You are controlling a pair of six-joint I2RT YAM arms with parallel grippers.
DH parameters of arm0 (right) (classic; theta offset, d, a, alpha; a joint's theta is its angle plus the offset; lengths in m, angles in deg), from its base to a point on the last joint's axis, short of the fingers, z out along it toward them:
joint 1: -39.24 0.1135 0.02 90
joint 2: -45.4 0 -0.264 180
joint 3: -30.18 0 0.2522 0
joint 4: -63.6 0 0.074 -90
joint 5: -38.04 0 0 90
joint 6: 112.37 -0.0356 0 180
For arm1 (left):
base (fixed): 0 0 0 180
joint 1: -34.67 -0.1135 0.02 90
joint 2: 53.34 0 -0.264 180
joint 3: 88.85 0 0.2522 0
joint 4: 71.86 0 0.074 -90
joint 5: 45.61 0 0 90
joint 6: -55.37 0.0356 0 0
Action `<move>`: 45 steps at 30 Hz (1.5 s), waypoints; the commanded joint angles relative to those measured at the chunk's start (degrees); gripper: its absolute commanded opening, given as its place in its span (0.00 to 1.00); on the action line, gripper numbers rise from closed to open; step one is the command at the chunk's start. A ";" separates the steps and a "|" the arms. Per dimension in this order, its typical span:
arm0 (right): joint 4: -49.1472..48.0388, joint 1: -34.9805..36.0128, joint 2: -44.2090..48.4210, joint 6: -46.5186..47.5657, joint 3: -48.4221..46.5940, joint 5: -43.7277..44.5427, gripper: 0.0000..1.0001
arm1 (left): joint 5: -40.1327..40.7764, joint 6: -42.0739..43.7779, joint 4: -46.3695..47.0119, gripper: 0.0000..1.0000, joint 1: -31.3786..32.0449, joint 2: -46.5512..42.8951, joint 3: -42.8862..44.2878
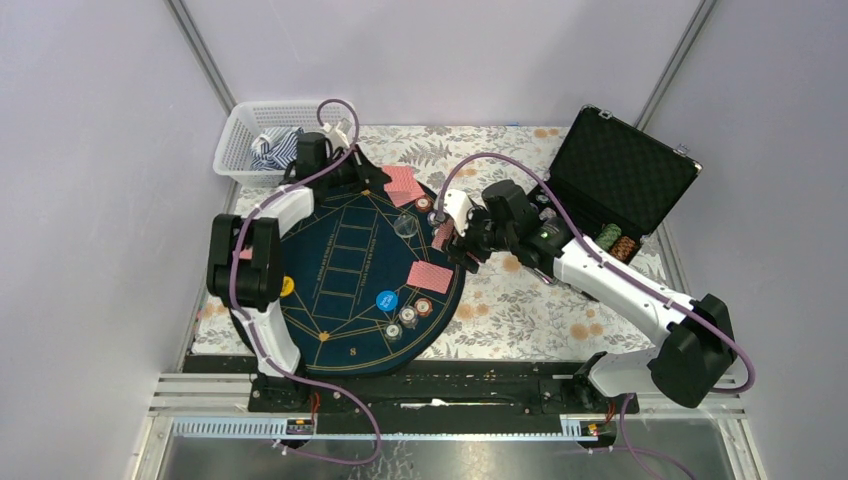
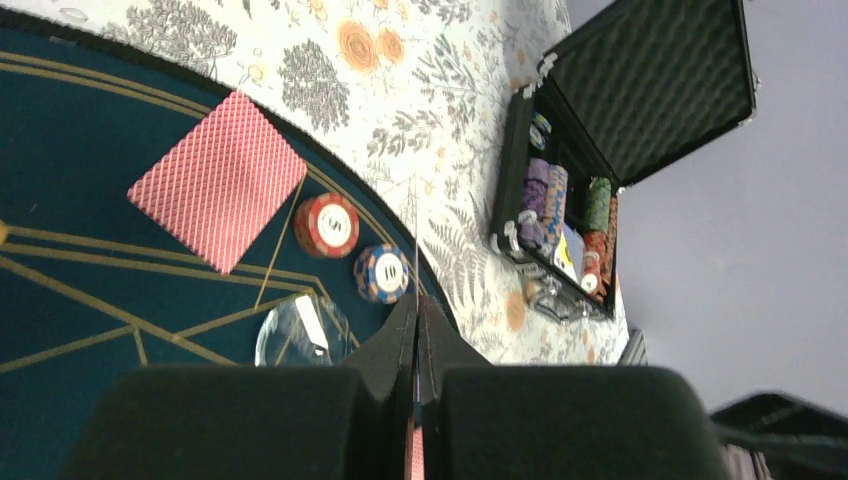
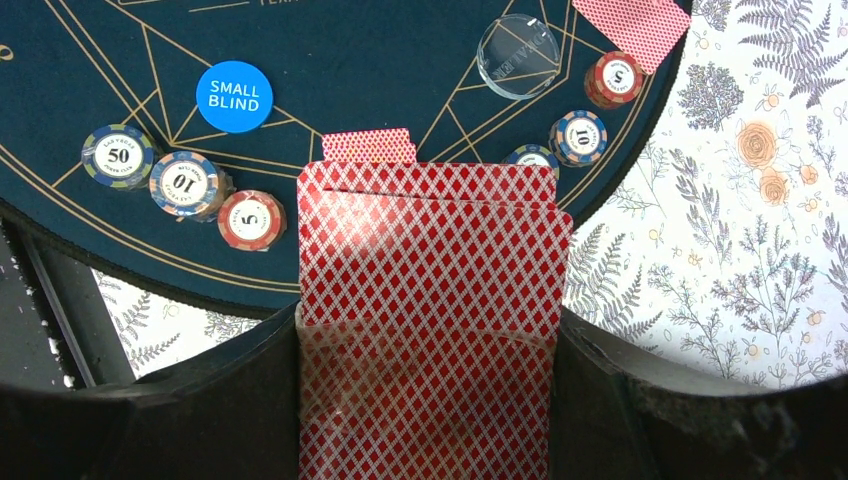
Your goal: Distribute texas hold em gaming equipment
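Observation:
My right gripper (image 1: 452, 240) is shut on a deck of red-backed cards (image 3: 430, 300) and holds it over the right edge of the dark blue mat (image 1: 340, 270). My left gripper (image 1: 376, 176) is shut on one card seen edge-on (image 2: 415, 270), above the mat's far edge. Red-backed cards lie on the mat at the far side (image 1: 403, 182) and at the right (image 1: 430, 276). Chip stacks (image 1: 408, 320) sit by the blue disc (image 1: 387, 300). Two more chips (image 1: 430, 210) and a clear disc (image 1: 404, 228) lie near the far card. A yellow disc (image 1: 287, 286) lies at the left.
An open black foam-lined case (image 1: 615, 170) with more chips (image 1: 618, 242) stands at the back right on the floral cloth (image 1: 520, 300). A white basket (image 1: 240, 125) with striped fabric sits at the back left.

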 commanded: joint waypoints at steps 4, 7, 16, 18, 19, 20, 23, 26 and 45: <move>-4.81 -0.56 -0.84 0.55 0.03 -0.82 0.14 | 9.09 -6.91 14.01 0.02 2.89 9.46 6.95; -4.81 -0.54 -1.15 0.72 -0.08 -0.69 0.14 | 9.86 -9.20 15.66 0.02 3.05 13.96 9.35; -4.90 -0.61 -2.22 1.54 0.16 -0.29 0.14 | 10.94 -14.03 18.51 0.03 3.07 22.31 12.14; -4.90 -0.52 -2.10 1.61 0.29 -0.29 0.14 | 10.72 -14.39 18.11 0.04 3.07 23.17 12.14; -4.90 -0.58 -1.95 1.62 0.40 -0.19 0.14 | 11.02 -14.09 17.33 0.04 3.07 23.26 12.03; -4.90 -0.59 -1.87 1.67 0.49 -0.19 0.14 | 11.37 -13.94 16.98 0.06 3.08 23.14 11.61; -5.13 -0.61 -1.74 1.59 0.71 -0.24 0.15 | 12.49 -13.05 15.89 0.13 3.07 22.29 9.99; -5.16 -0.56 -1.68 1.26 0.65 -0.35 0.14 | 13.65 -11.17 13.55 0.24 3.07 21.03 9.25; -1.84 -0.52 -2.50 -0.26 -4.60 -5.82 0.15 | 11.42 4.64 -7.99 0.61 1.14 -6.42 1.38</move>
